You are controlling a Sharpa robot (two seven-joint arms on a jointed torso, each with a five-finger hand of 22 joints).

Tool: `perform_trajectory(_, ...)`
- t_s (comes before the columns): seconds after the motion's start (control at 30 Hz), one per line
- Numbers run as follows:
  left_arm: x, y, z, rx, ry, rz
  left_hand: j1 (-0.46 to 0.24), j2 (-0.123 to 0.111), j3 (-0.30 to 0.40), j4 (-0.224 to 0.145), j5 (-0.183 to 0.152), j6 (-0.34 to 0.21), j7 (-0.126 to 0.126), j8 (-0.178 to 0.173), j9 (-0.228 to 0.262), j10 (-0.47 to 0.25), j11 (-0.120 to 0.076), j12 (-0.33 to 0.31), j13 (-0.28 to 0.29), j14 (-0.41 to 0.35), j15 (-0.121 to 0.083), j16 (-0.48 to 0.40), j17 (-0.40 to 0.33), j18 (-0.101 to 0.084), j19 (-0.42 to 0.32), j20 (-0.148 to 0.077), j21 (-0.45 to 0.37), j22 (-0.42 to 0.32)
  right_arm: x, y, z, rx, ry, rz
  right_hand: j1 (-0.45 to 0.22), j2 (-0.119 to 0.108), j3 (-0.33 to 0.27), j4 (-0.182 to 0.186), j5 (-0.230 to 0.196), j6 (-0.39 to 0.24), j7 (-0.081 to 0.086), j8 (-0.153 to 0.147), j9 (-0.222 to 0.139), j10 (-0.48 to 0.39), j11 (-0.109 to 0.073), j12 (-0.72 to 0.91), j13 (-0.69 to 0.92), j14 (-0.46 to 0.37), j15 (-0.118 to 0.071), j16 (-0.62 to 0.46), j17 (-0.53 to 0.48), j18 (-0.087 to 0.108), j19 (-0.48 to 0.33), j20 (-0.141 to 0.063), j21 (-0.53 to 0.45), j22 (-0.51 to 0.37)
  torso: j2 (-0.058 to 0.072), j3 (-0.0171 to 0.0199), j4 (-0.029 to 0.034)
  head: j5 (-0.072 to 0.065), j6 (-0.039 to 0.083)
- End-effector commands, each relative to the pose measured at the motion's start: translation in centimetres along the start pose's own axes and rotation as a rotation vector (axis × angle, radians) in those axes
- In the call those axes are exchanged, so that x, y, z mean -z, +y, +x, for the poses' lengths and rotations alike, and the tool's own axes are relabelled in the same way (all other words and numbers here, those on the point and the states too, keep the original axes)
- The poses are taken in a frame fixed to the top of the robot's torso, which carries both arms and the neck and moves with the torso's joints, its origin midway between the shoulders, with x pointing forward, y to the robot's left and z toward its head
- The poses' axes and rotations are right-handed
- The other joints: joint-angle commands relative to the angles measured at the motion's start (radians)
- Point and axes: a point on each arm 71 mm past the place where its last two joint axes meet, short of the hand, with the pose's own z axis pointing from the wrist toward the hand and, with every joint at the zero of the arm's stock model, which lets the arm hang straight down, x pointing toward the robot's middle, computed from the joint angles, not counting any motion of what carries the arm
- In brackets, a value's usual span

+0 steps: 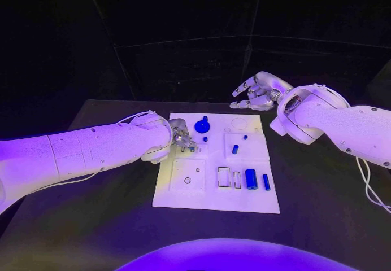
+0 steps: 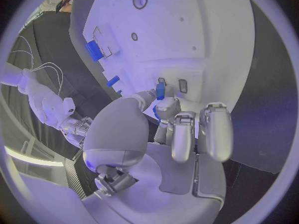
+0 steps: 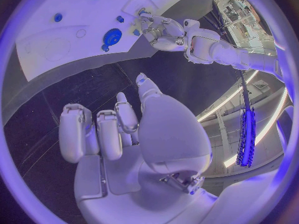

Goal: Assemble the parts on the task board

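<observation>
One peg [image 2: 160, 90] is pinched upright at the left hand [image 1: 181, 138] fingertips, over the board [image 1: 213, 200] | slots lie just beyond, long axis vertical | right hand [image 1: 259, 91] is held loosely curled, empty, past the board's far edge.

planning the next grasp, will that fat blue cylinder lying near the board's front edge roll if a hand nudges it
Probably yes: the blue cylinder lies on its side on the flat task board, so a sideways push would likely roll it. It looks rigid and smooth, so perhaps slippery between metal fingers.
</observation>
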Motion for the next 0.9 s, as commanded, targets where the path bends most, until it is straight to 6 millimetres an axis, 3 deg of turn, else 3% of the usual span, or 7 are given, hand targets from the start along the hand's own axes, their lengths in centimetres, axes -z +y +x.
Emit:
perform_trajectory(0.03, -0.02, -0.16, -0.11, -0.023, -0.012, 0.005, -0.008, 0.006, 0.181, -0.170, 0.000, -0.004, -0.006, 0.006, 0.004, -0.004, -0.001, -0.004, -0.001, 0.104, -0.003, 0.003, 0.263, -0.008, 0.018, -0.002, 0.002, 0.004, -0.05, 0.18, -0.03, 0.003, 0.003, -0.011, -0.005, 0.007, 0.001, 0.006, 0.005, 0.006, 0.000, 0.005, -0.001, 0.002, -0.006, 0.001, -0.001, 0.066, -0.006, -0.004, 0.101, 0.019, -0.007, -0.003, -0.003, 0.002, 0.000, 0.0000, -0.0005, 0.000, -0.001)
perform_trajectory(0.9, -0.33, -0.05, 0.62, -0.067, 0.111, -0.016, -0.015, 0.002, 0.188, -0.173, 0.005, -0.007, -0.007, 0.010, 0.009, -0.009, -0.002, -0.015, -0.015, 0.104, -0.004, 0.003, 0.263, -0.008, 0.019, -0.002, 0.003, 0.006, -0.15, 0.26, 0.07, 0.003, 0.007, -0.012, -0.004, 0.009, 0.000, 0.007, 0.006, 0.006, -0.001, 0.006, -0.001, 0.003, -0.006, 0.002, -0.001, 0.066, -0.007, -0.004, 0.101, 0.018, -0.006, -0.003, -0.003, 0.002, 0.000, -0.0007, 0.0003, -0.001, -0.010)
